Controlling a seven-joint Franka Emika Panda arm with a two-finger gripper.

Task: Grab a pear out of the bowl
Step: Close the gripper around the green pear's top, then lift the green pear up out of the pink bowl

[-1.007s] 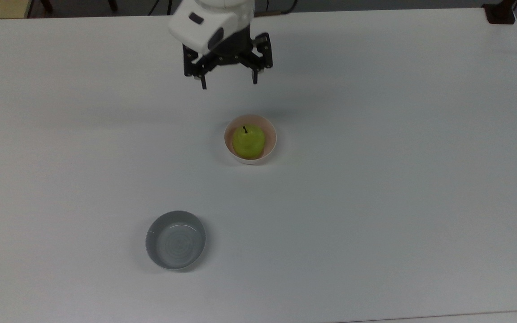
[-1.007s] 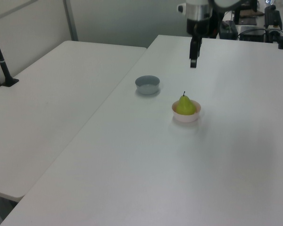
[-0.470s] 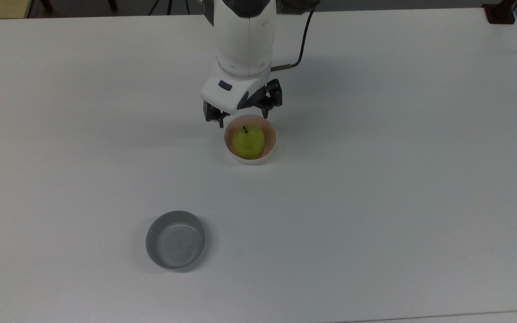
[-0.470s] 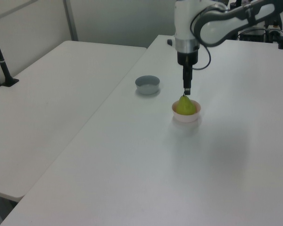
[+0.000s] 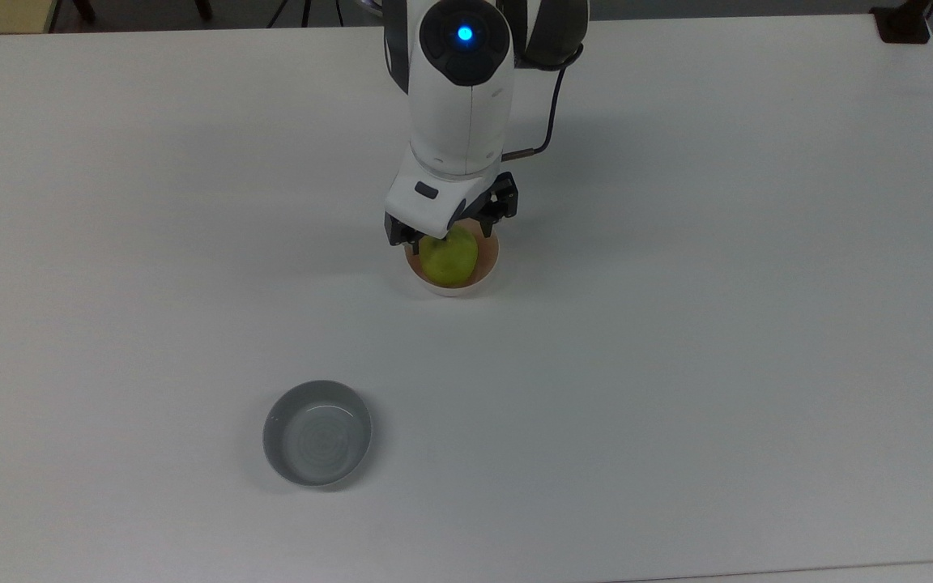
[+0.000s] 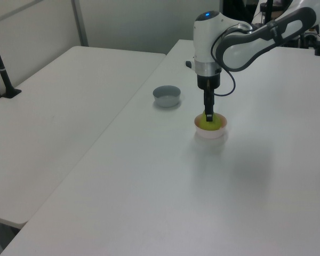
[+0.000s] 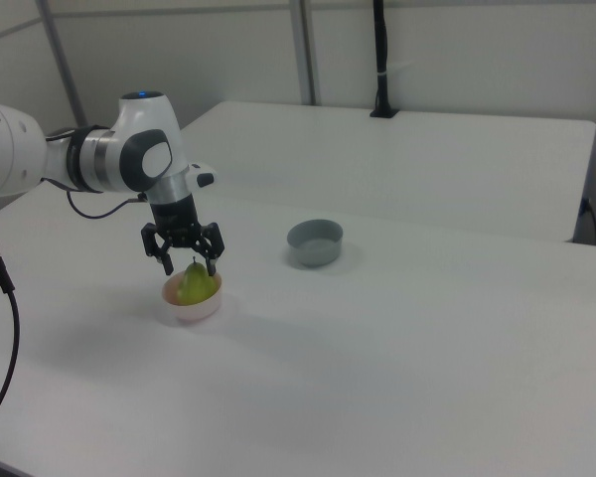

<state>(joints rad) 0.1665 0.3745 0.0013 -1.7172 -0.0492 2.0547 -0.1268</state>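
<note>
The yellow-green pear (image 5: pixel 452 261) sits upright in the small pale pink bowl (image 5: pixel 487 274) near the table's middle. My gripper (image 5: pixel 448 230) hangs straight down over it, open, with one finger on each side of the pear's upper part. In the right view the gripper (image 7: pixel 190 265) straddles the pear (image 7: pixel 195 286) just above the bowl (image 7: pixel 191 309), and its fingers are apart from the fruit. In the left view the gripper (image 6: pixel 208 114) covers the stem of the pear (image 6: pixel 204 125) in the bowl (image 6: pixel 211 133).
An empty grey bowl (image 5: pixel 317 433) stands on the white table (image 5: pixel 677 324) toward the top view's lower left, well away from the pink bowl. A second white table (image 6: pixel 53 112) adjoins in the left view. A black post (image 7: pixel 380 60) stands at the back.
The arm has come forward and down from the table's far side. The open gripper has gone from just behind the bowl to around the pear's top. Pear and bowls have not moved.
</note>
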